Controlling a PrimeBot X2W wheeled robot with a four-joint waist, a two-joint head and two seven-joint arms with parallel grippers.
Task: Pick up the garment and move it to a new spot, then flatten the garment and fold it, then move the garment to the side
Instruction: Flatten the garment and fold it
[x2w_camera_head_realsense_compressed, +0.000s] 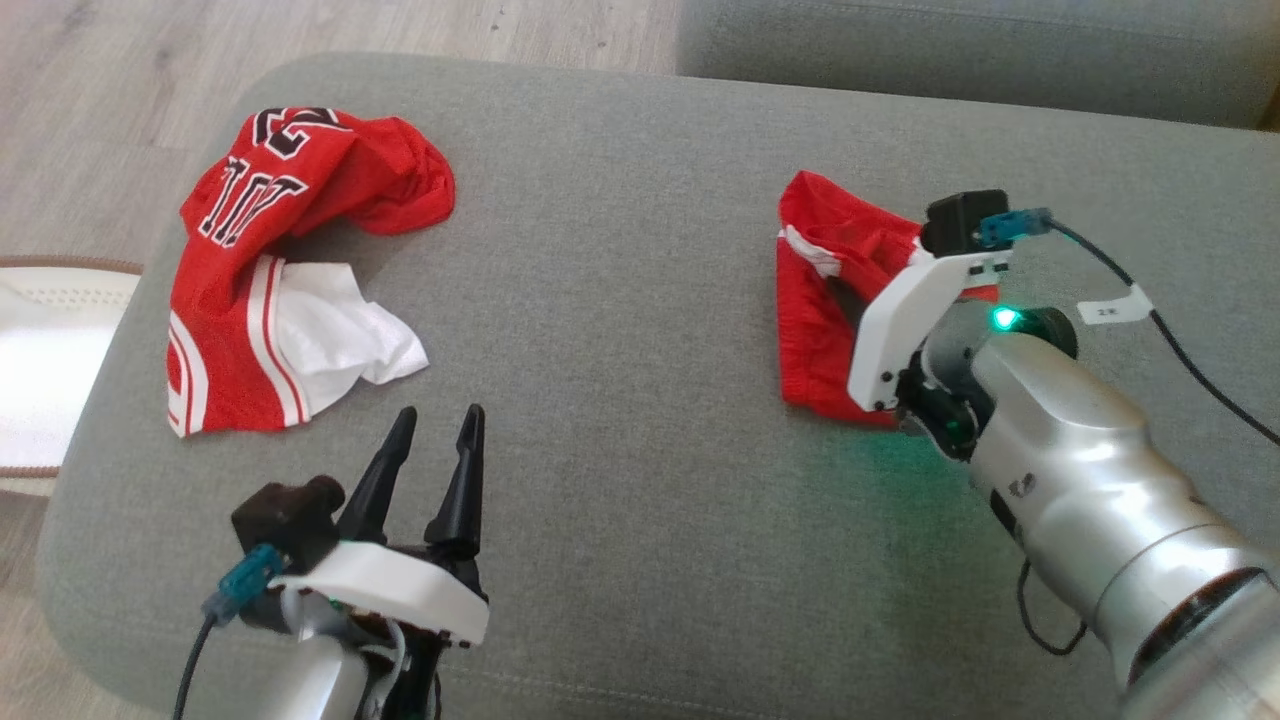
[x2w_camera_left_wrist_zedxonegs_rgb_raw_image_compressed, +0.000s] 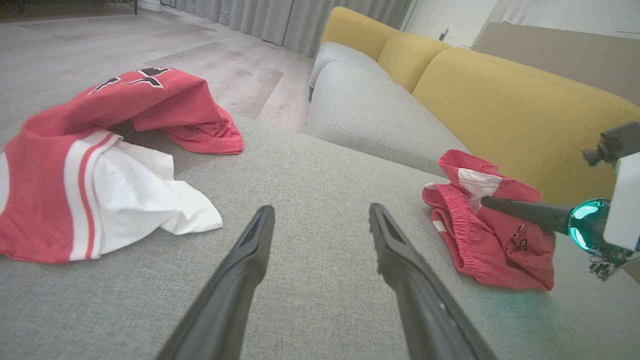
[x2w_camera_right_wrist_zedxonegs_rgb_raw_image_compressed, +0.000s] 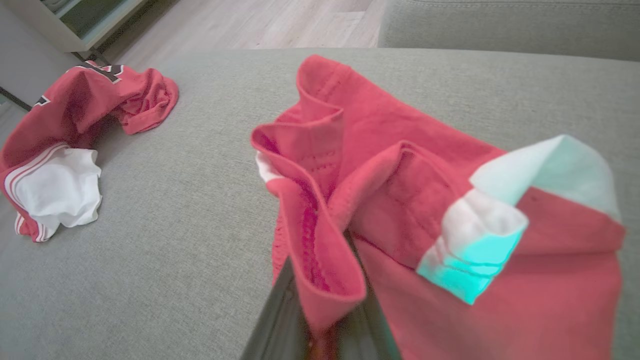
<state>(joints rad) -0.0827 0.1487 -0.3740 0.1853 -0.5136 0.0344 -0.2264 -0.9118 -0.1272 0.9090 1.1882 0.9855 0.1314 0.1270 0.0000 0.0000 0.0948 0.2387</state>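
One fold of red shorts (x2w_camera_right_wrist_zedxonegs_rgb_raw_image_compressed: 390, 165) between clenched right jaws (left jaws released, well apart).

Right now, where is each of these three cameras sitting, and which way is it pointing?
Head view: on the head, looking down at the grey cushion; left gripper and right forearm show.
Left wrist view: on the left wrist, looking along its open fingers toward the sofa.
Right wrist view: on the right wrist, looking along the right gripper, shut on the shorts.
Shared: all three see the jersey and shorts.
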